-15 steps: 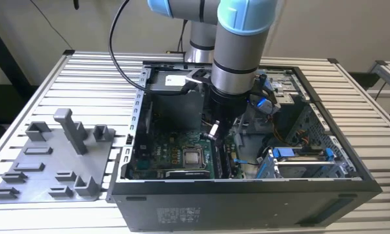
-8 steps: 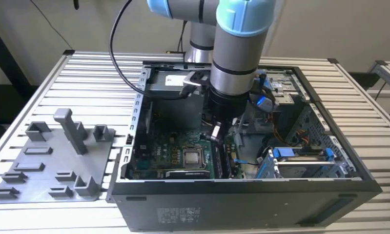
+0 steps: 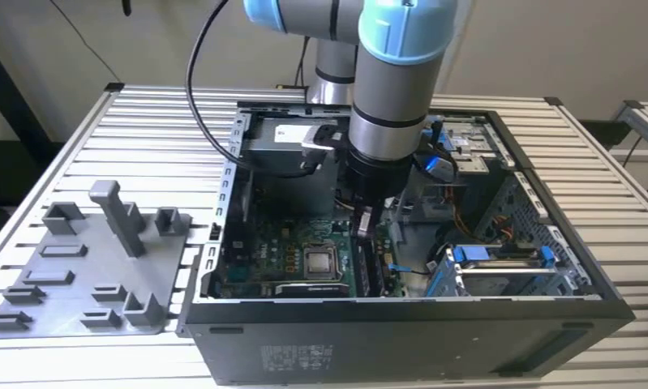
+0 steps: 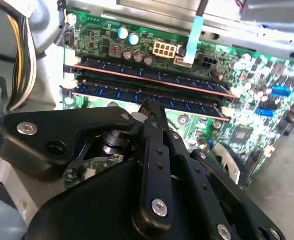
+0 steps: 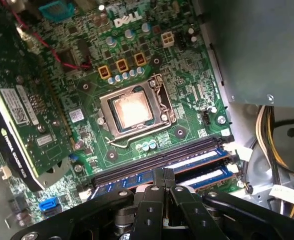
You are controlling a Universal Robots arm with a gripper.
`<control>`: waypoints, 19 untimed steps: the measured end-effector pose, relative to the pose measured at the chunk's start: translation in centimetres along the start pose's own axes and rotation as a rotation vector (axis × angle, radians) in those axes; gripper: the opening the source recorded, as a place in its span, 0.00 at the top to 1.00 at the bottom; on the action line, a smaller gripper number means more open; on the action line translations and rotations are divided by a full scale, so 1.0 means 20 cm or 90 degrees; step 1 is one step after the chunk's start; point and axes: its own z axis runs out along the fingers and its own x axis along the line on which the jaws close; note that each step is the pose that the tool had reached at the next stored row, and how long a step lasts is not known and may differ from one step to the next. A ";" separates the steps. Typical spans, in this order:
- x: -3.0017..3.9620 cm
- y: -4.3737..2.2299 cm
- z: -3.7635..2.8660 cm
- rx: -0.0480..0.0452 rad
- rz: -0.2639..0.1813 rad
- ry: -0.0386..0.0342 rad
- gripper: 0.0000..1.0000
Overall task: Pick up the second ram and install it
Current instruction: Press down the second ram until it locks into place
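Note:
The second ram point(image 4: 196, 106) is a dark blue stick standing in a motherboard slot, parallel to another stick point(image 4: 147, 74) in the slot beside it. In the first wrist view the second ram point(image 5: 199, 159) lies between an empty black slot point(image 5: 151, 159) and that other stick point(image 5: 206, 177). My gripper point(image 4: 149, 105) is shut, fingertips together with nothing between them, right at the second ram's top edge near its middle; whether they touch it I cannot tell. In the exterior view my gripper point(image 3: 362, 227) reaches down into the open computer case point(image 3: 410, 312), above the memory slots.
The CPU socket point(image 5: 132, 110) sits past the black slots. A graphics card point(image 5: 22, 125) stands at the board's other side. Yellow and black power cables point(image 4: 24, 55) hang near the slot ends. A grey holder plate point(image 3: 86, 275) lies on the table at the exterior view's left.

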 end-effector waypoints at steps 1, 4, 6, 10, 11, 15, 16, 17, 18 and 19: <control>0.000 0.000 0.002 0.0001 -0.011 -0.0004 0.89; 0.000 0.000 0.004 0.0005 -0.046 -0.0013 0.89; 0.000 0.000 0.005 0.0008 -0.069 -0.0022 0.89; 0.000 0.000 0.005 0.0020 -0.115 -0.0038 0.89; 0.000 0.000 0.005 0.0025 -0.126 -0.0042 0.89; 0.001 0.003 0.006 0.0040 -0.148 -0.0052 0.89; 0.001 0.003 0.006 0.0040 -0.148 -0.0052 0.89; 0.001 0.003 0.006 0.0037 -0.148 -0.0051 0.89; 0.001 0.003 0.006 0.0033 -0.148 -0.0050 0.89; 0.001 0.003 0.007 0.0016 -0.148 -0.0047 0.89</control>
